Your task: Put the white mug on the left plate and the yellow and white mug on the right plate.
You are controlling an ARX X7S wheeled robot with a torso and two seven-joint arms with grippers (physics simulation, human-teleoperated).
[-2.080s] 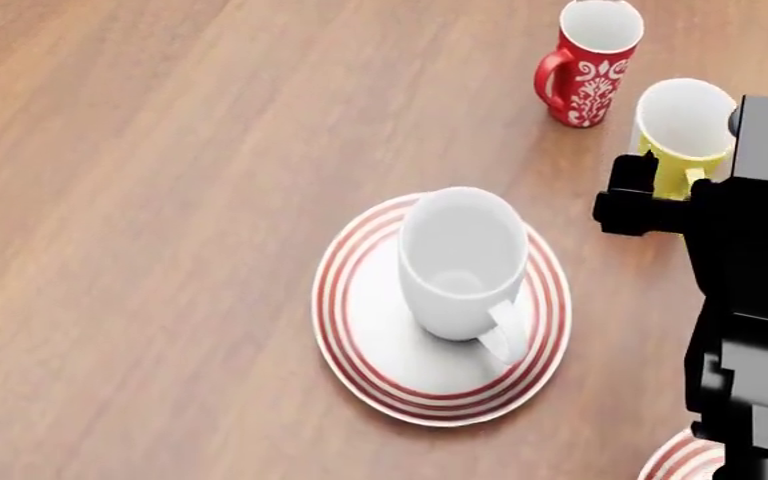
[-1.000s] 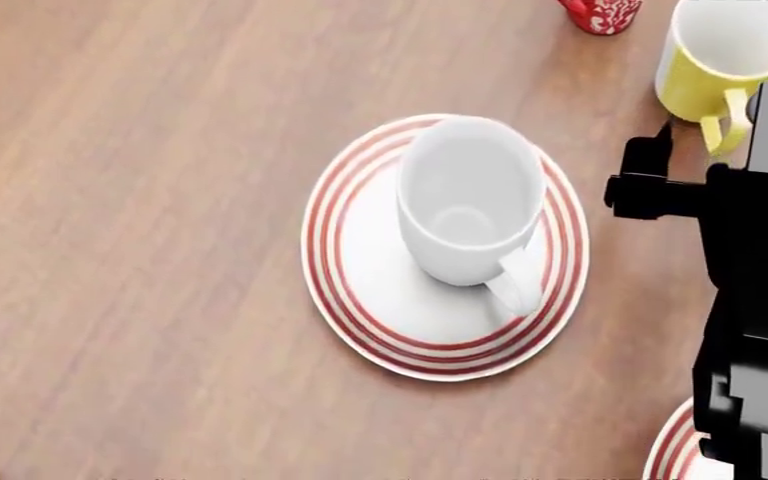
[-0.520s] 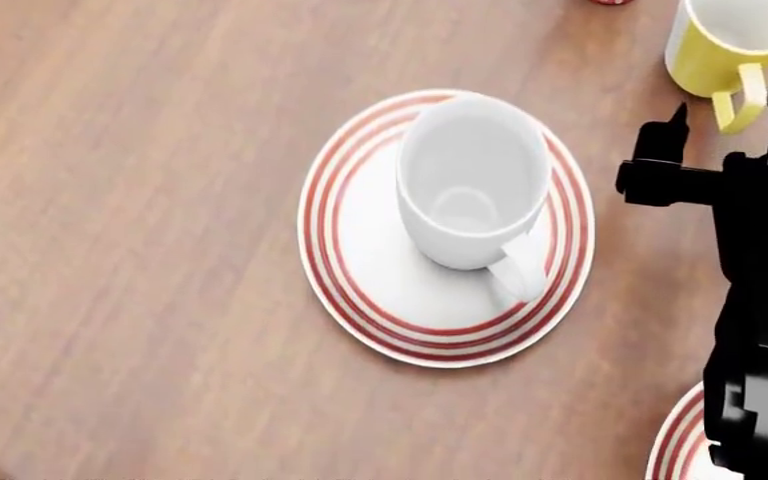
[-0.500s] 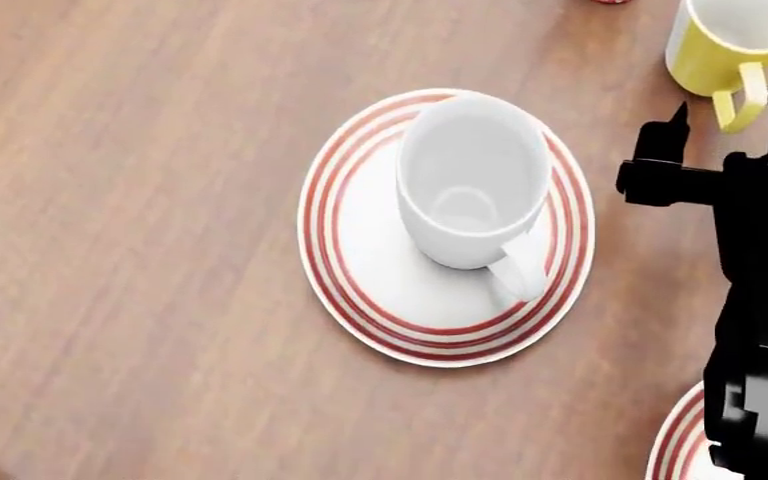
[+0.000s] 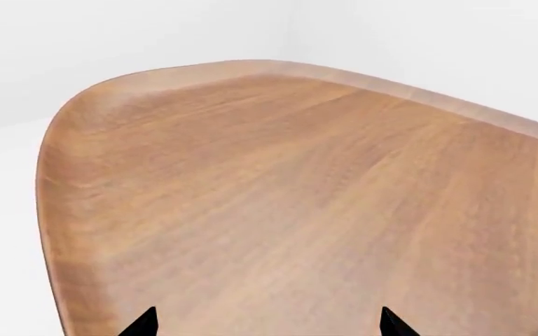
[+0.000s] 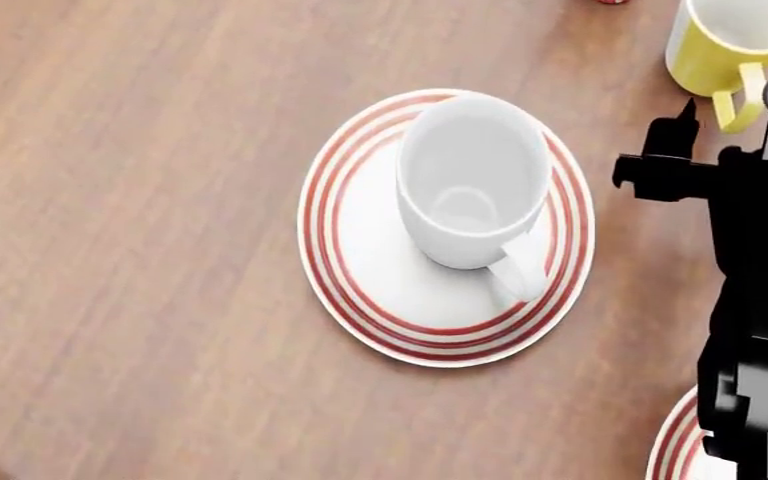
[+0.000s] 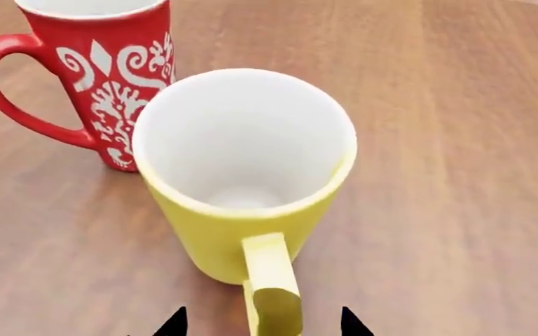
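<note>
- Yellow and white mug (image 7: 246, 182) stands just ahead of my right gripper (image 7: 260, 323), handle between my spread fingers (image 7: 171, 323).
- Closing off-centre, I might tip it into the red mug (image 7: 101, 84) touching-close behind.
- My left gripper's (image 5: 264, 325) fingers are apart, empty.

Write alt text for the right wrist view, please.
A yellow and white mug stands upright on a wooden table, its handle pointing at the camera between the open right gripper fingers. A red mug with white pattern stands just behind it.

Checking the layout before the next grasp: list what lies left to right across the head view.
left plate → white mug, standing on that plate → right pincer → yellow and white mug. The right plate's rim peeks in at the bottom right corner.
</note>
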